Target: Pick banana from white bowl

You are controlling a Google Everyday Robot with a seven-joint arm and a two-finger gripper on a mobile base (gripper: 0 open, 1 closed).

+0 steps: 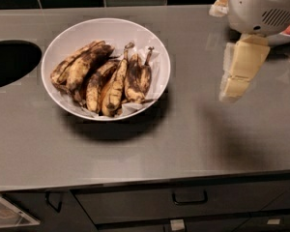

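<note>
The white bowl [67, 37] is wide and shallow, lined with crumpled white paper, and stands on the grey counter left of centre. Several brown-spotted ripe bananas [113, 81] lie side by side in it, stems pointing to the back. My gripper [234, 83] is cream-coloured and hangs from the white arm housing [261, 6] at the upper right. It hovers above bare counter, well to the right of the bowl, and holds nothing that I can see.
A dark round opening [9, 62] is cut in the counter at the far left. The arm hides most of a second white bowl [220, 6] at the back right. Drawers with a handle [188, 197] run below the front edge. Black tiles line the back.
</note>
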